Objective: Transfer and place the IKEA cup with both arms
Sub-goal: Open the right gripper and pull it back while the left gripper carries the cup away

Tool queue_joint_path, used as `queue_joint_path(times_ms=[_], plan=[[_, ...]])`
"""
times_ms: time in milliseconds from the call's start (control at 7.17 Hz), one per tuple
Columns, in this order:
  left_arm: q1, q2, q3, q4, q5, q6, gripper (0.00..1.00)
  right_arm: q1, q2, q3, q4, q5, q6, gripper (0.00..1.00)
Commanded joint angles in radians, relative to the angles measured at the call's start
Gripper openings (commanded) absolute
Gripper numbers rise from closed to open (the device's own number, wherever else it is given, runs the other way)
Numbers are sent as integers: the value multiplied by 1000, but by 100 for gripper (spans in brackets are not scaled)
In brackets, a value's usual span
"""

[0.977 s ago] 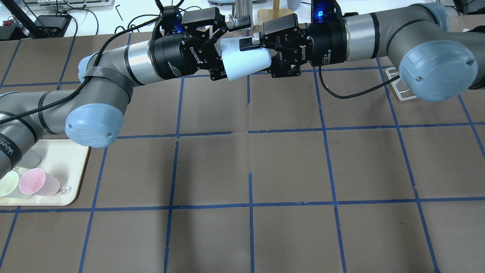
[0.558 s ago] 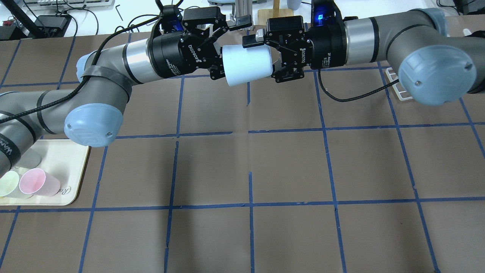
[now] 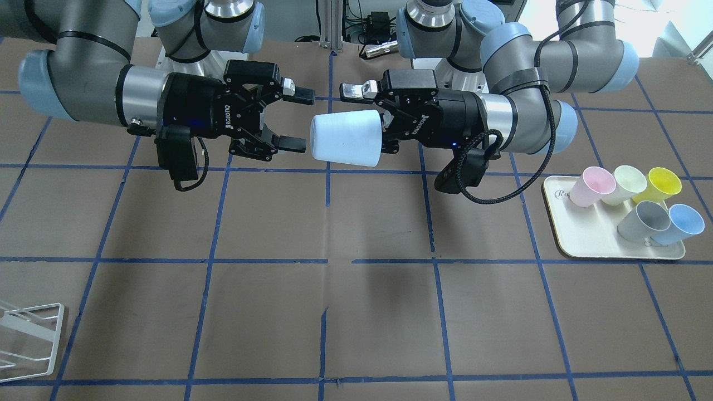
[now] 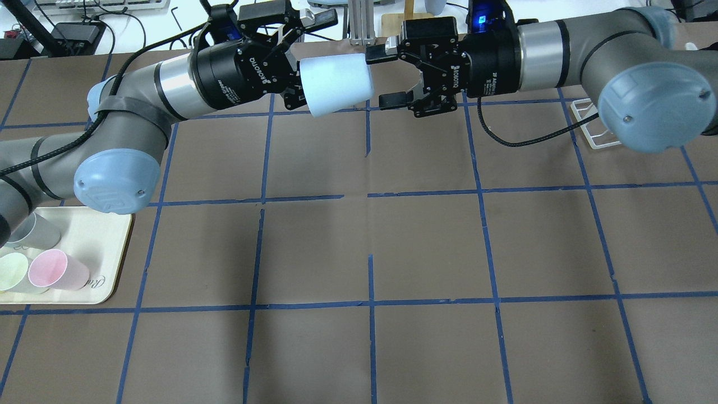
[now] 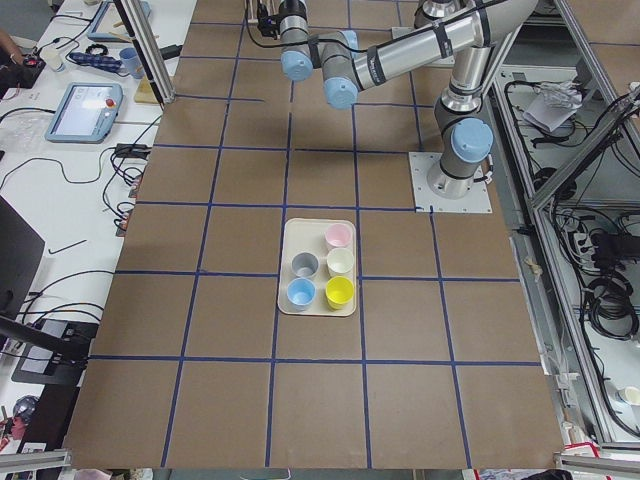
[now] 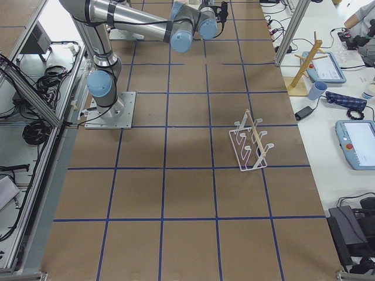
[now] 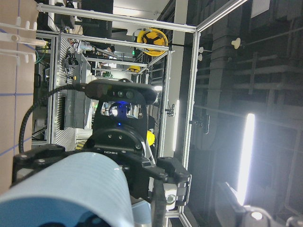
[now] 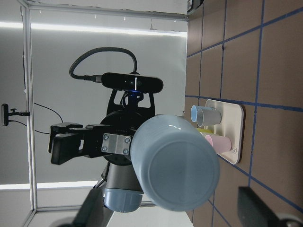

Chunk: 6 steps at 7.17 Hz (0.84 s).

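Overhead view: cup carried by left arm only

Left gripper (image 4: pixel 289 64) is still closing on the light-blue cup (image 4: pixel 335 84), held sideways above the table (image 4: pixel 426 241). Right gripper (image 4: pixel 387 78) stands spread apart just beside the cup's base, not touching.

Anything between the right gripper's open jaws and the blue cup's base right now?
Nothing: the front view shows a bare gap between the right gripper and the cup, which the left gripper is still closing on.
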Motion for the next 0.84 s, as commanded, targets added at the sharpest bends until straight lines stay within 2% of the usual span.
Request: queue_joint_path(times_ms=[0,140,279,419,558,698], plan=[[6,4,-2,-1,27,-30,20,-85,-1,-31,1,-70,2,100],[12,12,1,22,35,-88,1,-116,-1,-55,1,-137,2,100],[50,12,-2,89,71,-177,0,-133,0,-60,0,-222,2,100],[96,9,-1,170,163,-294,0,-153,0,-63,-20,-330,2,100],[134,12,-2,224,220,-384,0,-187,5,-63,-75,-483,2,100],[166,21,10,228,372,-410,0,-211,-1,-68,-133,-676,2,100]])
